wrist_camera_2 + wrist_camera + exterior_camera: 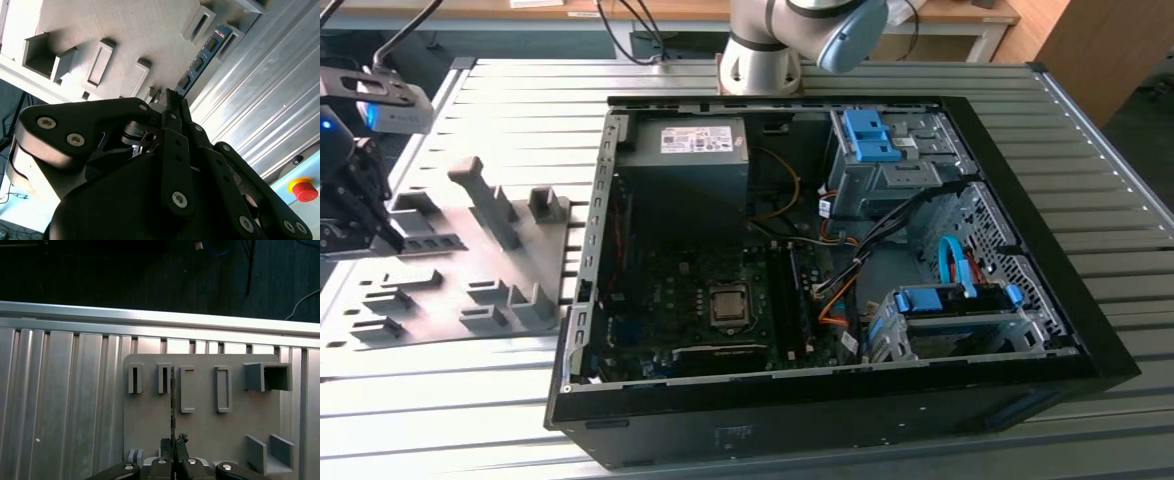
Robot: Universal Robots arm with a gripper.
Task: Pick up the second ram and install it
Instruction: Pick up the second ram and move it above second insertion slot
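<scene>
The second ram (201,59) is a thin blue-green stick with black chips. It runs out from between my fingertips over the grey moulded tray (125,30). In the first wrist view the ram (173,400) shows edge-on as a dark line, its far end between two small slotted holders of the tray (147,422). My gripper (173,442) is shut on the stick's near end, as also seen in the second wrist view (172,97). In the exterior view my gripper (371,238) hangs over the tray (467,300) at the exterior view's left.
An open black computer case (987,400) lies at the centre, with the motherboard (680,300), black slot rails (790,290), cables and blue drive brackets (867,135) inside. The arm's base (761,60) stands behind it on the ribbed metal table (440,420). A red button (304,190) sits off the table's edge.
</scene>
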